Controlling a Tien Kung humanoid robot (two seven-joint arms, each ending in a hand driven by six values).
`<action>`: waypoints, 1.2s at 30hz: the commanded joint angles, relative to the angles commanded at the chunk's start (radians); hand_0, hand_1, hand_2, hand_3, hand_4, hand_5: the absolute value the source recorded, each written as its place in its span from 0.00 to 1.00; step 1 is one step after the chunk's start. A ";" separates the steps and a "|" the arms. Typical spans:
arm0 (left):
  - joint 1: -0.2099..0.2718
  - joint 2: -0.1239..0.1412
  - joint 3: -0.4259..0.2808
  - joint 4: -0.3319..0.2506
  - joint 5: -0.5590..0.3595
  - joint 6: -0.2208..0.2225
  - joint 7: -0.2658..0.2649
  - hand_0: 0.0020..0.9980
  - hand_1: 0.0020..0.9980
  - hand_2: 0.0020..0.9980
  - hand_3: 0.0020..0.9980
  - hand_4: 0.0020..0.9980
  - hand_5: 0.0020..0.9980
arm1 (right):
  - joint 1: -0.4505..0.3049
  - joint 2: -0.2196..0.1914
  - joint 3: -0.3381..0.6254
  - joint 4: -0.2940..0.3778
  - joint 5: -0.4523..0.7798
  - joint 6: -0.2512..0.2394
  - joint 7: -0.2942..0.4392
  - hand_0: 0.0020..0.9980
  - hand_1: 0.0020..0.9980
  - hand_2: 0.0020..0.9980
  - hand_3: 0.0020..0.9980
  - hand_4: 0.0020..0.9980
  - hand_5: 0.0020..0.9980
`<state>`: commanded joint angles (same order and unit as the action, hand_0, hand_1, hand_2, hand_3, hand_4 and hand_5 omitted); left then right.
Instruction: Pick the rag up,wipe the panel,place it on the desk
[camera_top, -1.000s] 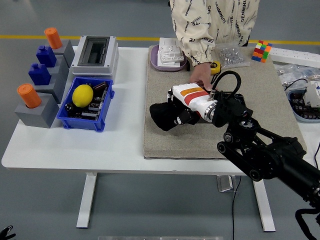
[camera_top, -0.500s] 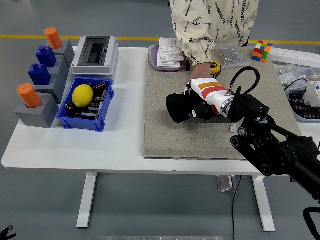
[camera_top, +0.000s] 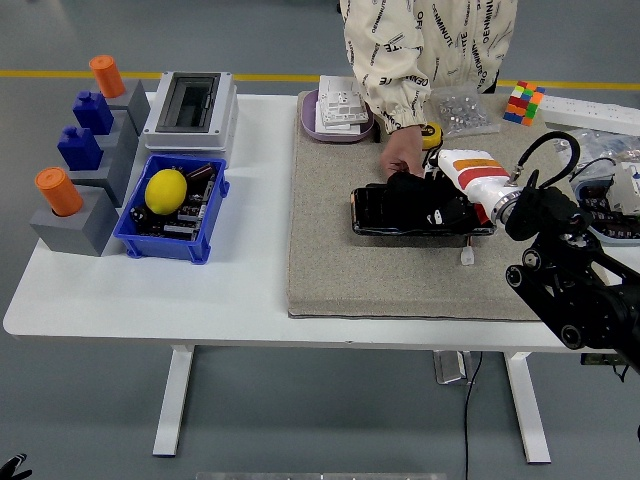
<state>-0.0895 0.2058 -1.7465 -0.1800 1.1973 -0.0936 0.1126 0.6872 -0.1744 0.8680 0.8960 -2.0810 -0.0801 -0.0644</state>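
Right hand: black fingers curled down over a black rag, pressing it onto the middle and right of a black panel; white wrist cuff with orange stripe just behind. Right arm: entering from lower right, jointed, black.

Black panel: flat on grey felt mat, long side running left to right, left quarter bare and glossy, middle and right covered by rag and hand. Small white connector on a lead just below its right end.

Person's hand: resting at the panel's far edge, touching or nearly touching it; patterned cream sleeve above.

Further out, on the mat's far side: tray with white switch plates, bag of small metal parts, colour cube.

Left of the mat, on white table: blue bin holding a yellow lemon; grey enclosure box; grey blocks with blue and orange pegs.

Left hand: only black fingertips in view, at the bottom-left corner.
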 joint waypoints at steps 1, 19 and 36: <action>0.001 0.000 -0.001 0.000 0.001 0.000 0.000 0.73 0.72 0.77 0.63 0.69 0.58 | -0.006 -0.011 0.009 -0.001 -0.003 0.001 -0.001 0.28 0.38 0.43 0.43 1.00 0.07; 0.009 -0.002 -0.002 0.000 0.002 0.000 0.000 0.73 0.72 0.77 0.63 0.69 0.58 | -0.079 -0.125 0.149 -0.010 -0.027 0.003 0.000 0.29 0.38 0.43 0.42 1.00 0.07; 0.008 -0.002 -0.007 0.000 0.006 0.001 0.001 0.73 0.72 0.77 0.63 0.69 0.58 | -0.099 -0.148 0.191 -0.017 -0.036 0.004 0.000 0.29 0.38 0.43 0.42 1.00 0.07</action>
<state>-0.0812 0.2035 -1.7532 -0.1800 1.2031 -0.0931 0.1138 0.5885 -0.3220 1.0595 0.8794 -2.1173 -0.0764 -0.0648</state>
